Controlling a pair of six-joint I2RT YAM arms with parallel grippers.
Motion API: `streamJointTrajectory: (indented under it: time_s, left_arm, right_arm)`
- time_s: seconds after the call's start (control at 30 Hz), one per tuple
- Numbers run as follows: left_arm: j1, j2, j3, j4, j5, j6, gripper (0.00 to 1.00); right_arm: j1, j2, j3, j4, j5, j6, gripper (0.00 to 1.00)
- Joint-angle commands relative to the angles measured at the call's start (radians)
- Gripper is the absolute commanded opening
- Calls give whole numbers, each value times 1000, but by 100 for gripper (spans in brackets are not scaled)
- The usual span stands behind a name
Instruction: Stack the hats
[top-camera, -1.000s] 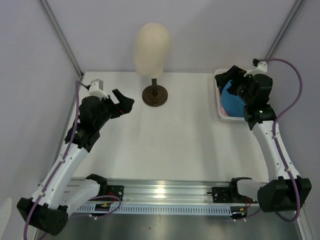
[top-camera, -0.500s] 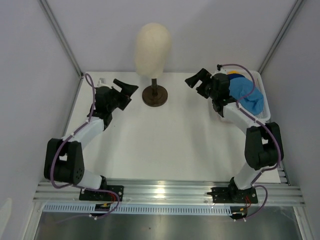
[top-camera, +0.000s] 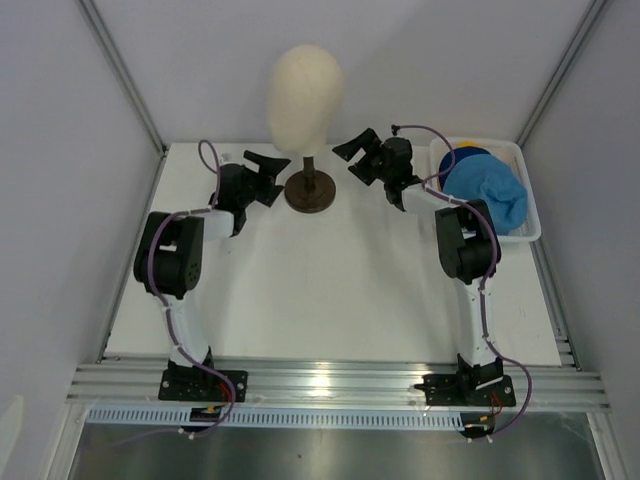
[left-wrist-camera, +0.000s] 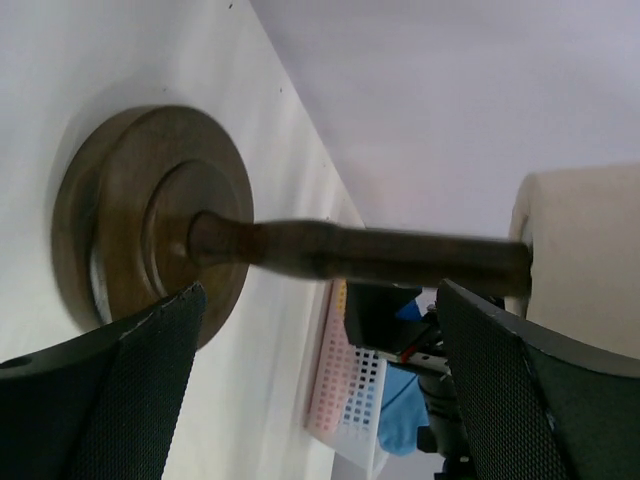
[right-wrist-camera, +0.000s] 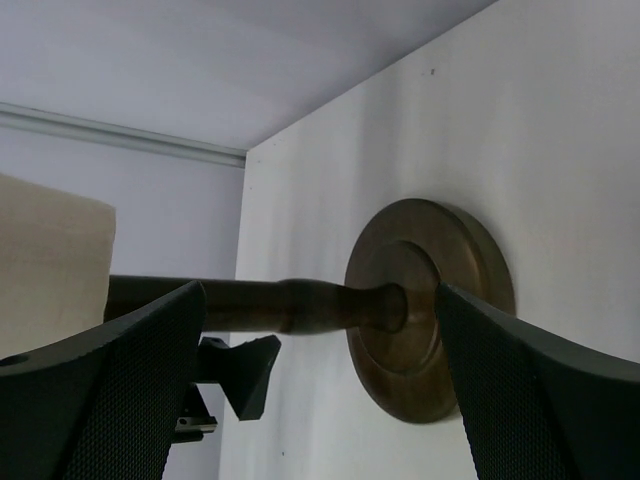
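A light blue hat (top-camera: 487, 193) lies heaped in the white mesh basket (top-camera: 527, 226) at the back right. A bit of the yellow-orange hat (top-camera: 468, 149) shows behind it. Pink shows through the basket wall in the left wrist view (left-wrist-camera: 341, 335), where the light blue hat (left-wrist-camera: 405, 412) also shows. The navy hat is partly hidden. My left gripper (top-camera: 268, 166) is open and empty, just left of the mannequin stand. My right gripper (top-camera: 356, 151) is open and empty, just right of it. In the wrist views both grippers (left-wrist-camera: 320, 385) (right-wrist-camera: 320, 390) stand wide open, facing the stand's pole.
The cream mannequin head (top-camera: 305, 88) stands on a dark pole (left-wrist-camera: 350, 252) with a round base (top-camera: 310, 190) at the back centre, between the two grippers. The base also shows in both wrist views (left-wrist-camera: 150, 220) (right-wrist-camera: 430, 310). Walls enclose the table at back and sides.
The right gripper has moved left, away from the basket, to the stand's right side. The left gripper has moved right towards the stand. Both arms have drawn in and stayed empty.
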Motion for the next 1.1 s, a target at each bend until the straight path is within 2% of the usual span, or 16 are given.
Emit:
streamJointTrajectory:
  time_s: [0.0,0.13,0.4,0.63,0.87,1.07]
  left_arm:
    - [3,66,146,70,17,-23,99]
    - [0,145,267,-2,40,21,99]
    - [-3,291,444,-28,95,27,98]
    - [-37,320,502,-96,129,90,97]
    - [-89,284,475,-140,129,165,95]
    - [-118,170,265,-64,94,178,95]
  right_arm:
    - [23,71,134,22,-20,17,99]
    - [39,152,232,16,-35,27,99]
    - [76,241,368,4,-54,13,100]
    - [97,266,410,-10,-68,17,100]
    - [125,231,364,-15,-92,-4,100]
    - [137,104,195,34,-98,-1,99]
